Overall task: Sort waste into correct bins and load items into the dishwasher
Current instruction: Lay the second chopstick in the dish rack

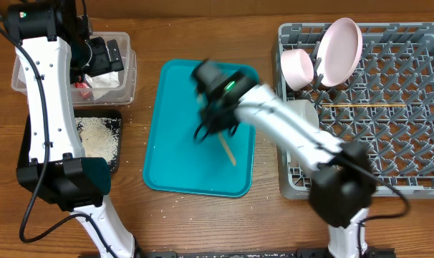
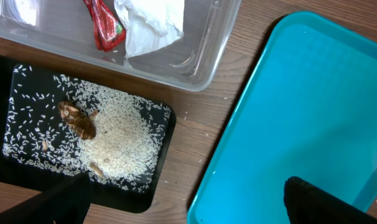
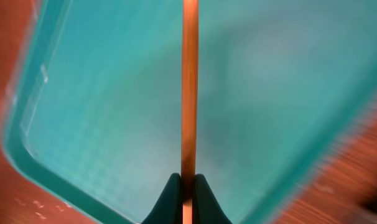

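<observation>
Right jaws: clamped together on one chopstick [image 3: 188, 93], above the teal tray [image 1: 174, 107].
Chopstick axis: straight out from the jaws; overhead, slanting toward the tray's near-right corner.
Left jaws: wide apart, near the clear tub [image 2: 207, 56].

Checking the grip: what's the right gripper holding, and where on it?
A wooden chopstick, pinched near its middle by the right gripper.

White arm links [image 1: 45, 93], black joints [image 1: 342, 190] and cables [image 1: 23, 218], black right end effector [image 3: 187, 178]
</observation>
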Controlling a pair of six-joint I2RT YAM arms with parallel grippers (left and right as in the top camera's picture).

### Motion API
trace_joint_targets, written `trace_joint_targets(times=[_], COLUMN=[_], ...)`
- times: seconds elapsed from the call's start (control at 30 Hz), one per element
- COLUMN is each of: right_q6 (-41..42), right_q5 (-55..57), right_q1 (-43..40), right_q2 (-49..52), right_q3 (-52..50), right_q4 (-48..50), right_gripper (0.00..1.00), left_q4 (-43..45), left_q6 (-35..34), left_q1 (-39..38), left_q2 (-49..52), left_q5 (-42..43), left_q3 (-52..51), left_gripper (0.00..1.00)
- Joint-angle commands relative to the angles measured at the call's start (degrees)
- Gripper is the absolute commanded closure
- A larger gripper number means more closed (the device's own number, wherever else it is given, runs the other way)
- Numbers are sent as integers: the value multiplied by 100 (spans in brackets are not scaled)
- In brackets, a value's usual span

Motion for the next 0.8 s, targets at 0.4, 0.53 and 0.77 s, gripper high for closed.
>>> trace_joint_targets(times=[0.4, 0.53, 0.77], right_q6=[2424, 1902, 1320], right_q5=[927, 916, 374], right_q1=[-5073, -5213, -5095], right_q2=[-966, -970, -1515], right_q3=[-356, -457, 387], right_q4=[-387, -229, -1008], right_gripper=[96, 18, 12], left_q4=[-9, -9, -9], left_q6=[-79, -79, -79], left_q1=[4, 4, 4], left_q2=[-131, -131, -131], left_q5=[22, 22, 22], left_q3=[76, 76, 76], left_gripper=[0, 0, 0])
